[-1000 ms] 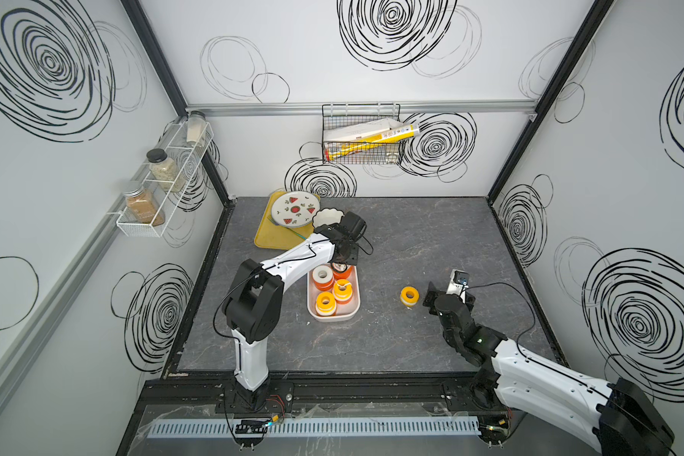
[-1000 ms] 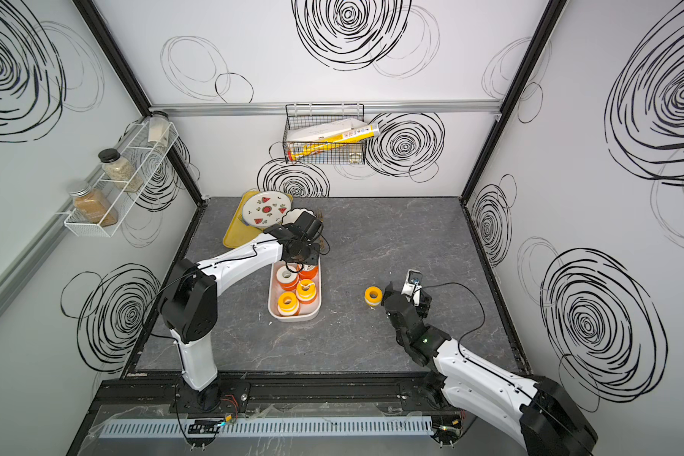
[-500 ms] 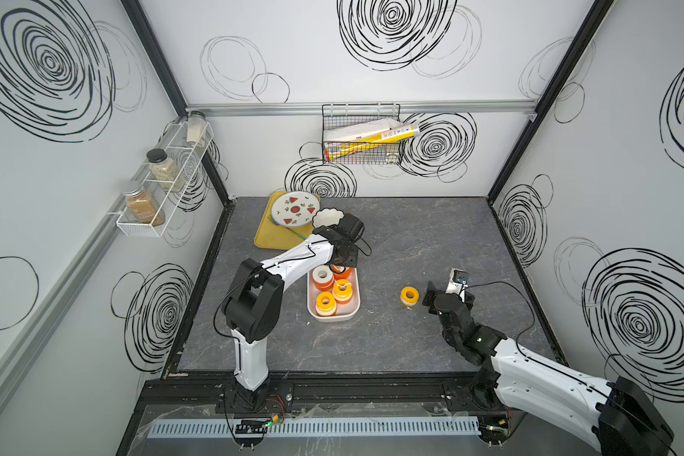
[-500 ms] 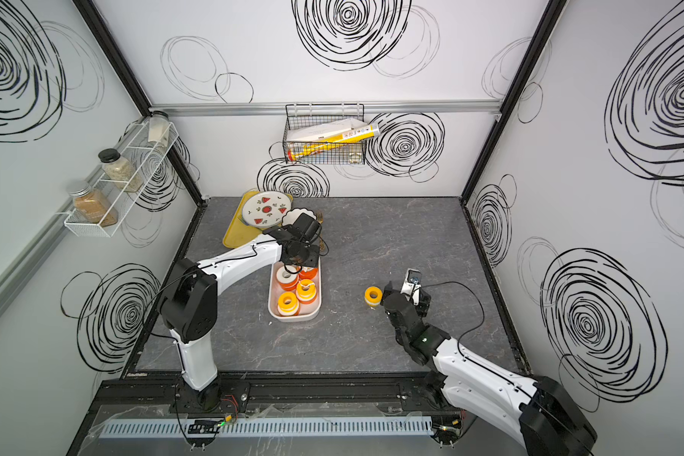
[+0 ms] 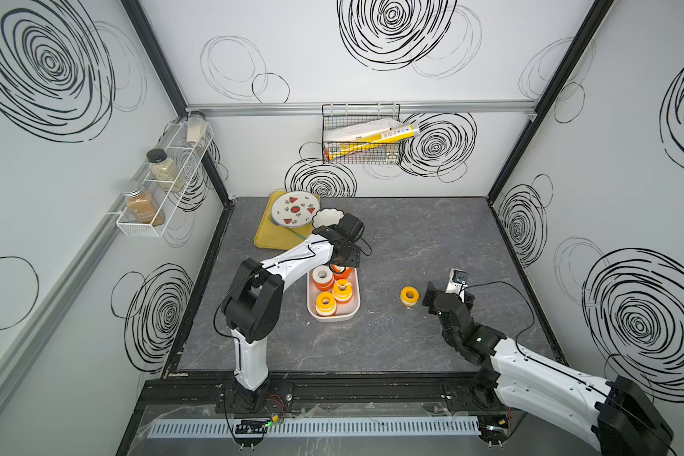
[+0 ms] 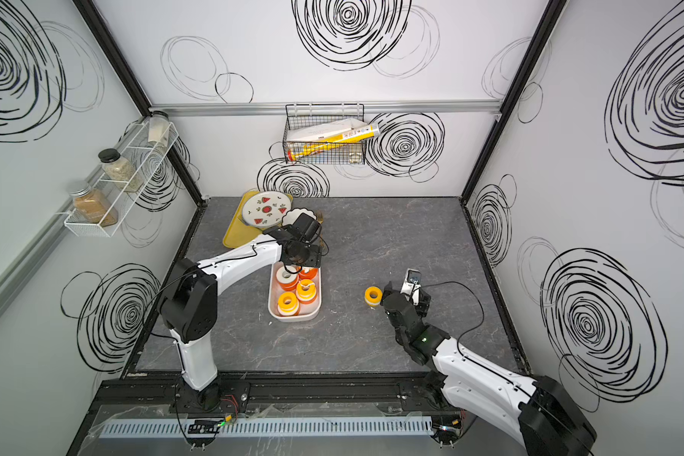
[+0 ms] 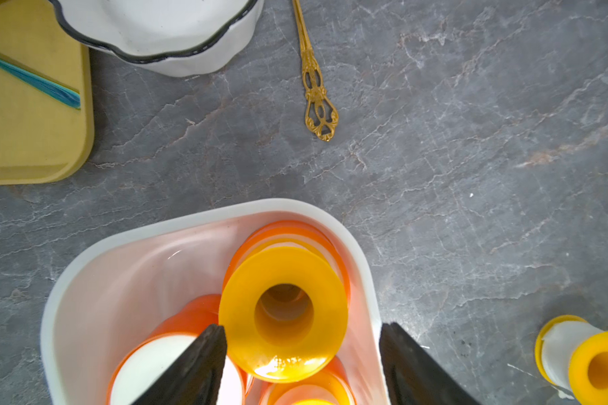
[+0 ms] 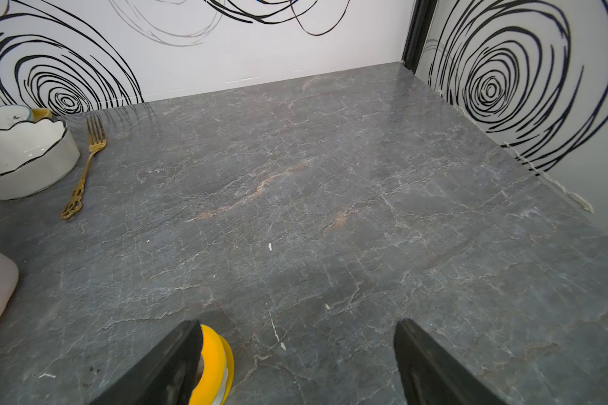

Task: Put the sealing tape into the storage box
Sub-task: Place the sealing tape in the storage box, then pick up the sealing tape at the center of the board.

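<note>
Left fingers (image 7: pixel 197 371) spread, gripping nothing. A yellow-flanged spool (image 7: pixel 283 314) lies loose between them, atop the other spools (image 7: pixel 137 364) inside the storage box (image 7: pixel 278 205). Right fingers (image 8: pixel 162 368) wide apart, empty. The last spool (image 8: pixel 216 364) sits on the desk (image 8: pixel 330 210), just beside one finger. Step, likely: fetching that one. Next: centre the right fingers around it, close, carry to the box.

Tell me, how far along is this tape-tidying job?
Nearly done. Several orange and yellow plastic tape spools lie in the white rectangular plastic bin. The left gripper hangs over it, jaws apart around another yellow spool. Left: one yellow spool on the grey table beside the open right gripper.
</note>
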`<action>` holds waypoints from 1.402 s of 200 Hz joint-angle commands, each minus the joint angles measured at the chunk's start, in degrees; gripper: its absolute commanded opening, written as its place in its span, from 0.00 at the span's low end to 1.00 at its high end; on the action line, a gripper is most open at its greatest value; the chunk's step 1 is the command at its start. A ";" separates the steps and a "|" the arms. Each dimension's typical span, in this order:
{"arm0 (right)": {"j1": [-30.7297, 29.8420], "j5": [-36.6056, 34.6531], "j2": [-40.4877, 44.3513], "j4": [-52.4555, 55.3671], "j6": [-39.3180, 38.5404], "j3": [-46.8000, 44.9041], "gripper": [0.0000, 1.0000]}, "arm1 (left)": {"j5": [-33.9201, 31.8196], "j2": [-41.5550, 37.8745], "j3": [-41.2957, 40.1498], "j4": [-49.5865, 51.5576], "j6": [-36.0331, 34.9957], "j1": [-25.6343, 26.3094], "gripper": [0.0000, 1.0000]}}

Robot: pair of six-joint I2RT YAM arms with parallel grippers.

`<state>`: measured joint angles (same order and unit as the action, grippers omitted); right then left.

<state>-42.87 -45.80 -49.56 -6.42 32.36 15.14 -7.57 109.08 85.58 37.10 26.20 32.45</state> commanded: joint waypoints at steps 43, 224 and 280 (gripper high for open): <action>0.16 -0.17 0.02 -0.09 -0.29 1.74 0.90 | 0.99 -8.47 -0.57 -1.99 0.70 1.25 0.77; 0.18 -0.08 -1.06 -0.04 -0.35 2.27 0.92 | -9.09 -54.04 -28.85 -1.24 0.82 1.30 0.78; 0.20 -0.08 -1.74 0.00 -0.45 2.52 0.94 | -13.14 -61.02 -34.95 -2.78 1.76 1.22 0.78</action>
<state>-42.87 -45.43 -50.48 -6.42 32.16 15.77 -18.09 49.91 52.66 36.69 27.42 33.95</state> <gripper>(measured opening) 0.934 0.776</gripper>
